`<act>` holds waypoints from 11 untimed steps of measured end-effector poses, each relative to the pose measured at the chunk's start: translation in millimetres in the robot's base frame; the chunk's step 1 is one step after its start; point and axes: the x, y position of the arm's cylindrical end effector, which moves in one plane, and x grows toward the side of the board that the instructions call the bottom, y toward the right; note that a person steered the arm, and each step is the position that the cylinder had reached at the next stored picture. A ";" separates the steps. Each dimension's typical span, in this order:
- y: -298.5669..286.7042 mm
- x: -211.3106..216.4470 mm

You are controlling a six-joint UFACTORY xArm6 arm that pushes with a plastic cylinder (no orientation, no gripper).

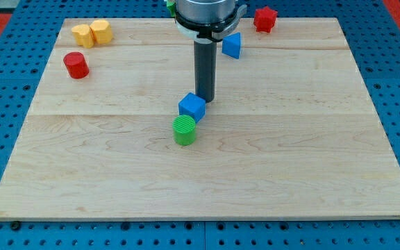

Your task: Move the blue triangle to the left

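Note:
The blue triangle [232, 46] lies near the view's top, just right of the arm's body. My tip [205, 100] rests on the board well below it and slightly left. A blue cube [192, 107] sits just below-left of the tip, touching or nearly touching it. A green cylinder [184, 130] stands right below the blue cube.
A red star-like block [265, 19] lies at the top right. Two yellow blocks [92, 32] sit at the top left, with a red cylinder [76, 65] below them. A green block [170, 4] peeks out behind the arm at the top edge.

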 end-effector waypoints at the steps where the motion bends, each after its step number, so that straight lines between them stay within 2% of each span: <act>1: 68.1 -40.8; 2: 117.2 -97.8; 3: 137.1 -151.5; 4: 102.7 -170.6; 6: 30.0 -114.8; 11: -62.9 -161.9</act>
